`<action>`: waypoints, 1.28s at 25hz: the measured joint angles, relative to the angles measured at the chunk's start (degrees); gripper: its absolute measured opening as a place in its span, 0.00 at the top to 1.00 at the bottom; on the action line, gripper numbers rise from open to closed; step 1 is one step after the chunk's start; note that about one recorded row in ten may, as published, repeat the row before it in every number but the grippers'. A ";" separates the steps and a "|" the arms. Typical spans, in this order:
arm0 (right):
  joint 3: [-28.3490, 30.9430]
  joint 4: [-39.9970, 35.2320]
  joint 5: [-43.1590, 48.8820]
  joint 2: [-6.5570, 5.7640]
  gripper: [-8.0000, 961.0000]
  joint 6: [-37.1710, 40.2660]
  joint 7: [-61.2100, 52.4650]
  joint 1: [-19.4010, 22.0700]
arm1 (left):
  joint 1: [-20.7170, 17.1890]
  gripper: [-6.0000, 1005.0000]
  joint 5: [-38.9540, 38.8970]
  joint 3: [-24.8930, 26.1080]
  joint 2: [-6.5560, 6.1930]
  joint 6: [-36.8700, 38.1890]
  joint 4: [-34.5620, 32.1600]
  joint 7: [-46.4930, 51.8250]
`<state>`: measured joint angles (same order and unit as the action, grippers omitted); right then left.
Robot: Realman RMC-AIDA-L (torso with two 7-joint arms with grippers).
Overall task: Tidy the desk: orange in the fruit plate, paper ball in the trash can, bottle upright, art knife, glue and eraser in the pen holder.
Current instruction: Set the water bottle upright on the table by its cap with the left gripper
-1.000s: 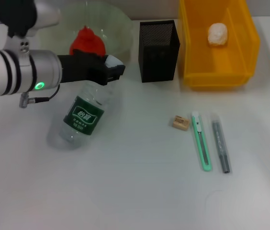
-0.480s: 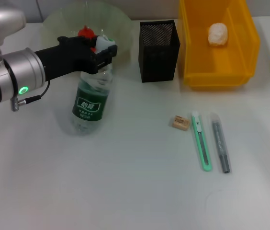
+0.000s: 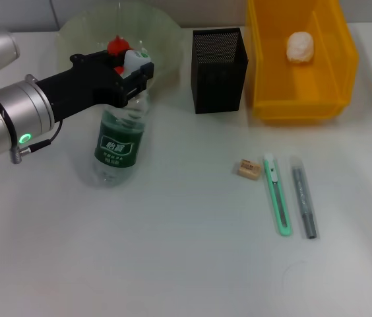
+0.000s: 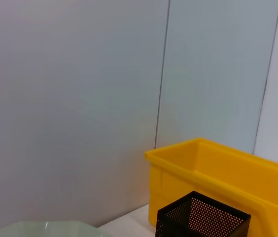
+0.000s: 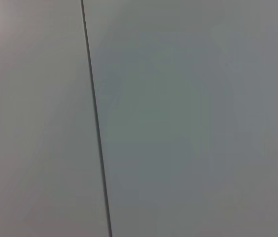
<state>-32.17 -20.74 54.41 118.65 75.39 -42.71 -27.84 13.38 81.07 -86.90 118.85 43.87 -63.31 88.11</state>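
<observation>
My left gripper point(image 3: 133, 71) is shut on the neck of the bottle point(image 3: 119, 142), which stands nearly upright on the white desk point(image 3: 173, 238) in front of the fruit plate point(image 3: 163, 33). The orange point(image 3: 115, 45) lies in the plate, mostly hidden behind the gripper. The paper ball point(image 3: 299, 47) lies in the yellow trash can point(image 3: 331, 99). The pen holder point(image 3: 219, 69) stands between plate and can. The eraser point(image 3: 248, 170), art knife point(image 3: 278, 195) and glue point(image 3: 303, 197) lie side by side at the right. The right gripper is out of view.
The left wrist view shows the plate's rim point(image 4: 45, 228), the pen holder point(image 4: 203, 217), the trash can point(image 4: 227, 168) and a grey wall behind them. The right wrist view shows only wall.
My left gripper has lifted the bottle's neck up and back, tipping the bottle from lying slanted on the desk to nearly upright.
</observation>
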 joint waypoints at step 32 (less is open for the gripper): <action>-0.41 -0.02 0.07 0.15 0.26 -0.93 1.58 -1.94 | -2.88 0.56 -7.23 1.84 -0.22 1.58 0.00 -9.48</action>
<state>-32.58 -20.76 54.48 118.80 74.46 -41.13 -29.78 10.49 73.84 -85.06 118.63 45.45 -63.32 78.63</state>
